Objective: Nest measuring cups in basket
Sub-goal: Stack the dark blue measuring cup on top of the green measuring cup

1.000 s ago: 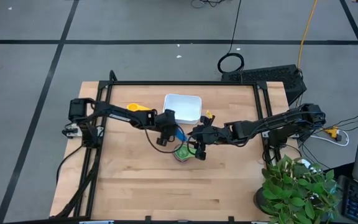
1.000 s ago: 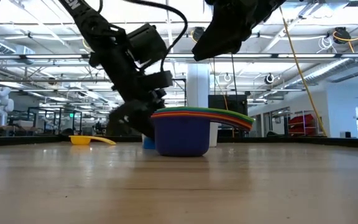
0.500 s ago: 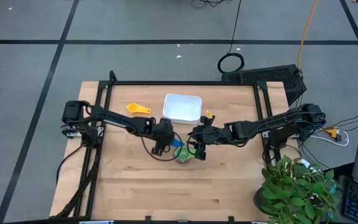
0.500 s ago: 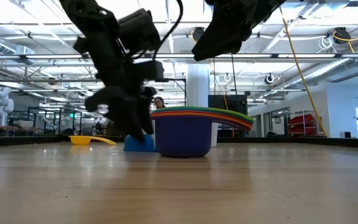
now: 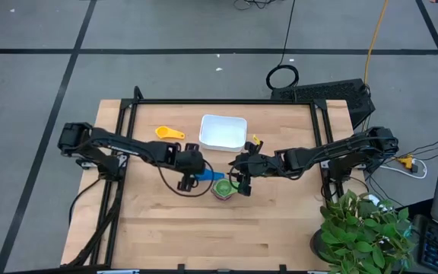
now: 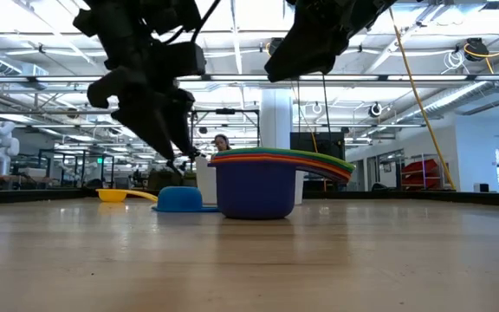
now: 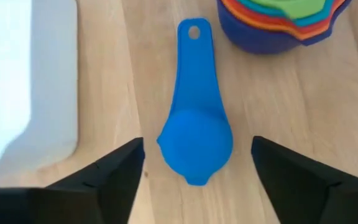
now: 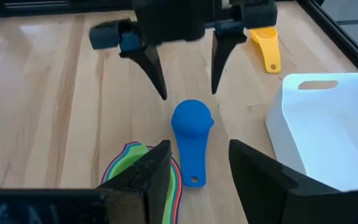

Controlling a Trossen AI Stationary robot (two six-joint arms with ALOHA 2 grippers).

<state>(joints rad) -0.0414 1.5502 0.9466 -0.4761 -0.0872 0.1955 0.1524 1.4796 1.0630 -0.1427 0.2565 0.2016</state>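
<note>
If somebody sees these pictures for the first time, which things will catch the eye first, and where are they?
The rainbow stack of nested cups stands on the table, mid-table, below the right gripper. Beside it the blue cup lies bowl-down, alone, with the open left gripper poised over it. Farther back sit the white basket and a lone yellow cup to its left.

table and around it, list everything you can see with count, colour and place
nested cup stack: one, navy outside, green on top, mid table
blue cup: one, upside down beside the stack
yellow cup: one, far left, alone
basket: one, white, far side, no cups visible in it
plant: one, green, off the near right corner
left pincer: open above the blue cup
right pincer: open, over the stack
</note>
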